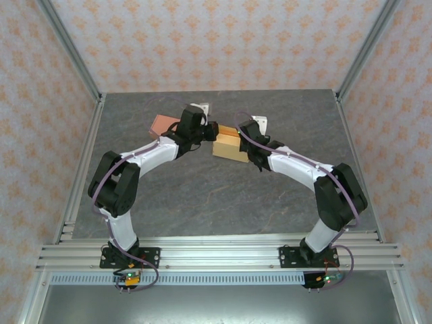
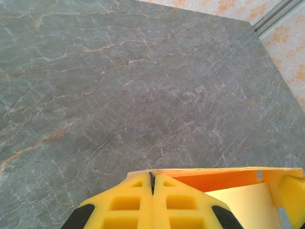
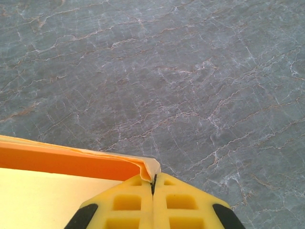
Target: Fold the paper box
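- Paper box (image 1: 228, 147) is held up above the far middle of the grey stone-patterned table (image 1: 202, 196), open side up, between the two arm tips.
- Left gripper (image 2: 152, 177) is at the box's left end. Its yellow fingers are pressed together, and the thin end wall runs into the seam between them, so it appears to pinch that wall.
- Right gripper (image 3: 153, 179) is at the box's right end, its fingers also pressed together. A curled corner of the wall sits right at their tips, apparently pinched.
- In both wrist views the box's inner walls look orange and its floor pale yellow.
- Pink piece (image 1: 162, 123) lies flat on the table, left of the left gripper.
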Available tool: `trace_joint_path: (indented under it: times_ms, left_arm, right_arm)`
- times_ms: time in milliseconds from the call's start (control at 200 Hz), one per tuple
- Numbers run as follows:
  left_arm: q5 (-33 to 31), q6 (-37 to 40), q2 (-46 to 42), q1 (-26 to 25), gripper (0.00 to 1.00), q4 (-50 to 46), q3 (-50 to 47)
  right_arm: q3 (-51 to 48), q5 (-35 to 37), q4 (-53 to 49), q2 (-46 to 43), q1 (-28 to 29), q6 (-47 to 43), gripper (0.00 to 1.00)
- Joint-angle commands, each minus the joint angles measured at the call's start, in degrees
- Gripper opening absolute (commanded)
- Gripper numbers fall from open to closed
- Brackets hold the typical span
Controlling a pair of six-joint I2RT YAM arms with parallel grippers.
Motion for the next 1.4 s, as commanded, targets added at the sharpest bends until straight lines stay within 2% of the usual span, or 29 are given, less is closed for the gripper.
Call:
trace_joint_path:
  times_ms: [0, 95, 335, 440, 591, 696, 751, 906, 976, 1031, 1136, 1256, 1336, 1397]
  left_arm:
    - [2.2, 1.1, -2.5, -1.8, 0.00, 3.1, -4.1]
    - [-0.1, 3.0, -3.9, -2.4, 0.00, 5.5, -8.0]
    - [-4.9, 8.4, -7.1, -5.9, 0.00, 18.6, -19.8]
    - [-8.3, 13.1, -6.7, -8.2, 0.00, 21.6, -22.8]
    - [-11.9, 15.3, -5.3, -9.0, 0.00, 22.9, -24.2]
    - [-13.5, 16.7, -4.9, -9.1, 0.00, 22.3, -23.8]
    - [-14.0, 17.4, -4.7, -9.2, 0.00, 21.7, -23.3]
    - [-14.6, 18.5, -3.9, -9.5, 0.00, 20.3, -21.9]
    - [-15.1, 18.7, -3.4, -9.7, 0.00, 20.1, -21.6]
    - [-15.4, 18.8, -3.0, -9.9, 0.00, 20.3, -21.5]
    - [-15.8, 18.4, -2.2, -10.1, 0.00, 20.4, -21.4]
    - [-16.2, 18.0, -2.0, -10.1, 0.00, 20.3, -21.2]
    - [-16.4, 17.9, -2.3, -10.1, 0.00, 20.1, -21.2]
    - [-16.4, 17.6, -2.5, -10.1, 0.00, 20.1, -21.2]
  right_arm:
    - [-1.1, -0.7, 1.5, -0.6, 0.5, -0.1, 0.00]
    - [-1.2, -0.7, 1.5, -0.7, 0.6, -0.1, 0.00]
    - [-3.2, -2.1, 3.8, -1.6, 0.6, 0.6, 0.02]
    - [-4.5, -2.4, 4.9, -3.0, 0.6, 0.6, 0.09]
    - [-8.2, -4.1, 7.7, -7.7, 0.6, -1.4, 0.17]
    - [-10.7, -7.1, 7.7, -12.3, 0.1, -2.8, 0.28]
    - [-11.9, -8.8, 6.9, -14.9, -0.6, -2.2, 0.38]
    - [-14.0, -10.7, 3.0, -22.3, -3.1, 9.3, 0.64]
    - [-13.6, -8.6, -0.7, -24.2, -4.0, 21.3, 0.72]
    - [-12.0, -8.2, -5.1, -23.7, -4.8, 33.0, 0.74]
    - [-8.9, -15.8, -10.1, -19.2, -5.9, 50.9, 0.82]
    - [-10.0, -25.3, -3.9, -13.9, -6.0, 60.4, 0.83]
    - [-10.1, -26.6, -4.1, -11.3, -5.9, 62.0, 0.82]
    - [-10.9, -26.5, -3.4, -10.4, -5.7, 62.5, 0.78]
